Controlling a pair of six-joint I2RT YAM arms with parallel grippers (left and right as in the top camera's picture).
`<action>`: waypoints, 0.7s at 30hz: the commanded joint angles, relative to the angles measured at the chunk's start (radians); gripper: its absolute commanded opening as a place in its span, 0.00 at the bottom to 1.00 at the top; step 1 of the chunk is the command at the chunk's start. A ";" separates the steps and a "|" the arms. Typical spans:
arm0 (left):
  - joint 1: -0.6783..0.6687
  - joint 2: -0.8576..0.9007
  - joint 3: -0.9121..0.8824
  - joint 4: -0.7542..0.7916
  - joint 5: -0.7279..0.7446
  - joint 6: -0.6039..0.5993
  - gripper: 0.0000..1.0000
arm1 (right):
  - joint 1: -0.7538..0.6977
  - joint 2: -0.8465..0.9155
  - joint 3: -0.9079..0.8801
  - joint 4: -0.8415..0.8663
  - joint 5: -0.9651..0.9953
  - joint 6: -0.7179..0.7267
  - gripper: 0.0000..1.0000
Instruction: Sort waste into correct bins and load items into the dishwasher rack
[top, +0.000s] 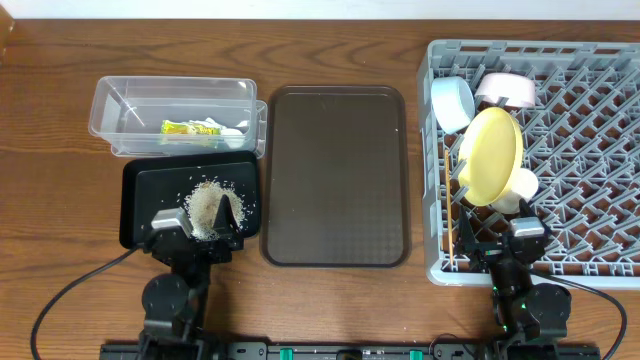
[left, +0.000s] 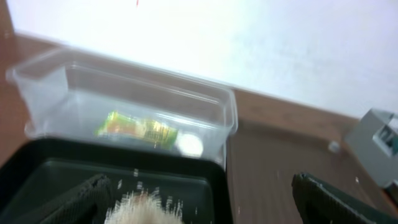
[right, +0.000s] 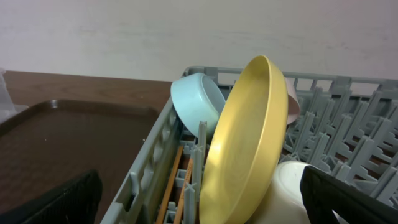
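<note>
The snack wrapper (top: 185, 127) (left: 137, 129) lies in the clear tub (top: 120, 100) (left: 50, 93). A heap of rice (top: 208, 200) (left: 146, 208) sits in the black tray (top: 140, 185) (left: 74, 168). My left gripper (top: 200, 222) (left: 205, 208) hangs open over the heap, holding nothing. In the grey rack (top: 590, 130) (right: 348, 143) stand the yellow plate (top: 490, 155) (right: 242, 143), blue bowl (top: 453, 103) (right: 196, 102), pinkish bowl (top: 505, 90), pale cup (top: 520, 188) (right: 292, 186) and chopsticks (top: 447, 215) (right: 177, 186). My right gripper (top: 498, 236) (right: 205, 202) is open and empty at the rack's near edge.
A large dark brown serving tray (top: 335, 175) (right: 62, 137) lies between the black tray and the rack, with nothing on it. Black cables trail from both grippers out to the sides and down towards the table's front edge.
</note>
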 joint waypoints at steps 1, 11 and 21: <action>0.005 -0.060 -0.060 0.071 0.003 0.095 0.95 | -0.013 -0.005 -0.003 -0.002 0.006 -0.011 0.99; 0.025 -0.103 -0.145 0.076 0.023 0.147 0.95 | -0.013 -0.005 -0.003 -0.002 0.006 -0.011 0.99; 0.025 -0.101 -0.145 0.019 0.030 0.158 0.95 | -0.013 -0.005 -0.003 -0.002 0.006 -0.011 0.99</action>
